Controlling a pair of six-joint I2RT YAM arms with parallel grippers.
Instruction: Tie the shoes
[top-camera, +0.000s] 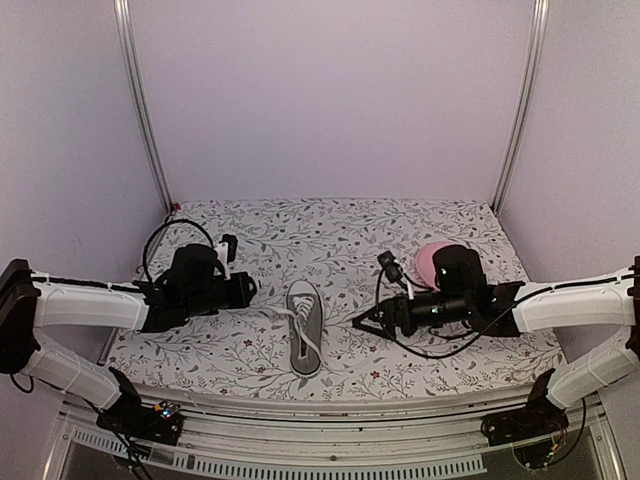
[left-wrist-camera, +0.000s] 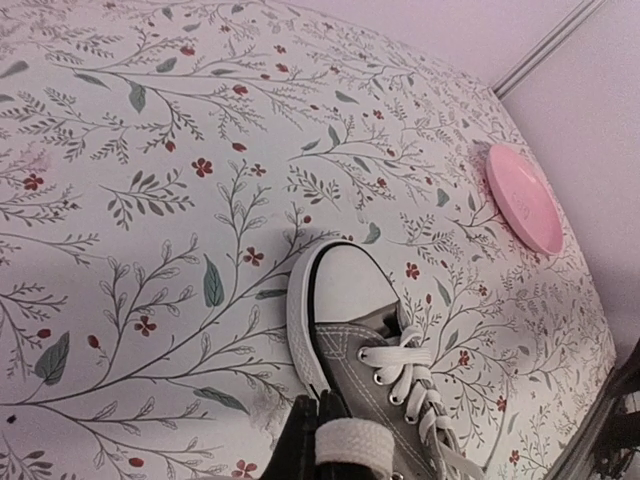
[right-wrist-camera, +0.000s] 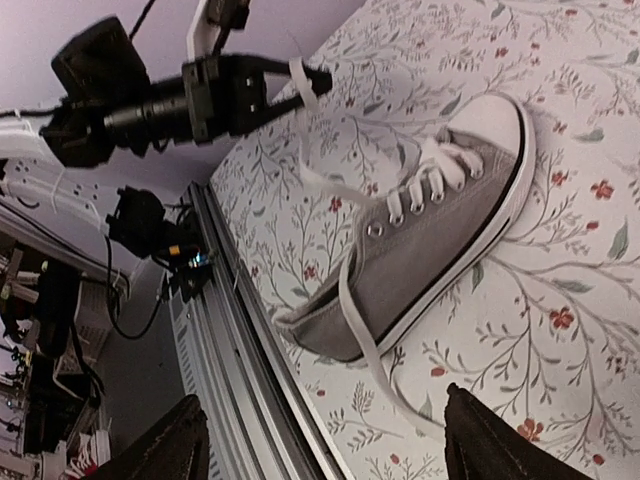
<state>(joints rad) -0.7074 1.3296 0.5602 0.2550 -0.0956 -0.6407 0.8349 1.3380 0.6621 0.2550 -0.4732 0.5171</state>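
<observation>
Grey sneaker (top-camera: 305, 340): lay on the floral desk (top-camera: 400, 230), between the arms.
Left jaws: clamped on a white lace (right-wrist-camera: 330, 188).
Right jaws: apart, empty.
Risk: a hard pull could drag the unheld sneaker.

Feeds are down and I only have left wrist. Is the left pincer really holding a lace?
Observer: Yes. The left pincer is shut on one lace, which runs raised from the shoe to it.
Operator: Right pincer?
Observer: The right pincer is open and holds nothing. It is on the shoe's other side, apart from it.
Operator: Other lace?
Observer: The second lace hangs loose over the sole near the heel, down onto the table.
</observation>
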